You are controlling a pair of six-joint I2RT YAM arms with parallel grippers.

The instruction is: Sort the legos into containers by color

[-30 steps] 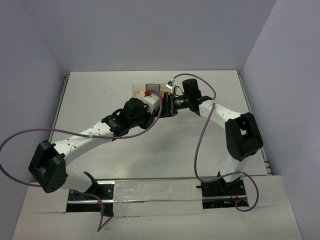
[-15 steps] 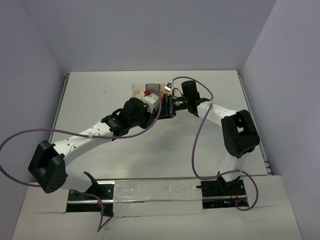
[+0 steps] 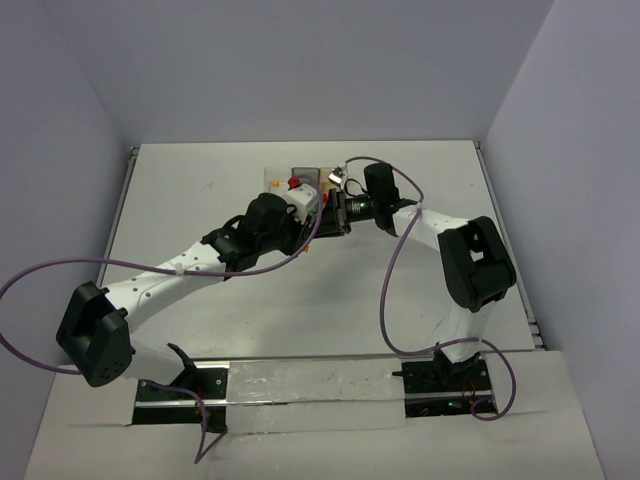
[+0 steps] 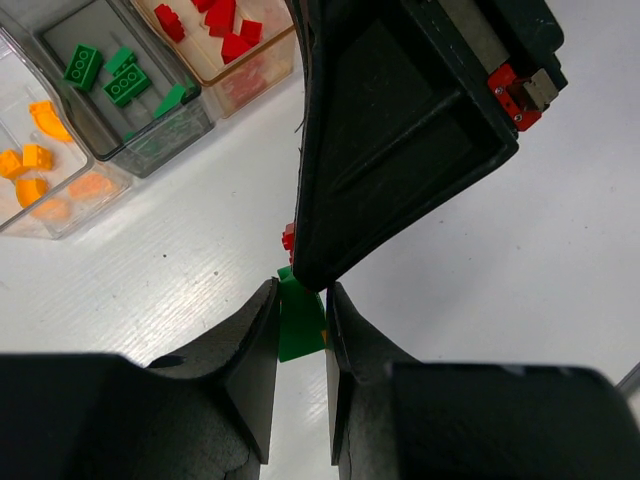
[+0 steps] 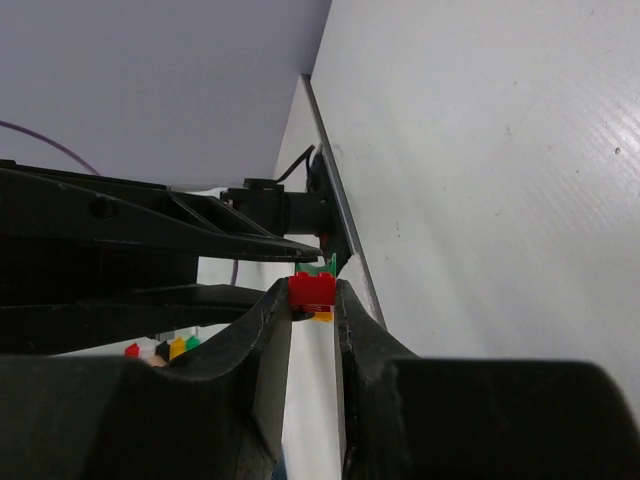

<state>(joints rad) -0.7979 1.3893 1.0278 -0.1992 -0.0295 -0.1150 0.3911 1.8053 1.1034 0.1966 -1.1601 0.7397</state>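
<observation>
left fingers (image 4: 250, 350) along green brick's (image 4: 298, 325) length

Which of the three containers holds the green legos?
The dark grey middle container holds the green legos. The clear container beside it holds orange bricks, and the amber container holds red bricks.

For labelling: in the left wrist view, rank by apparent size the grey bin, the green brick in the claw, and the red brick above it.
1. grey bin
2. green brick, nearer the camera
3. red brick, mostly hidden
</observation>
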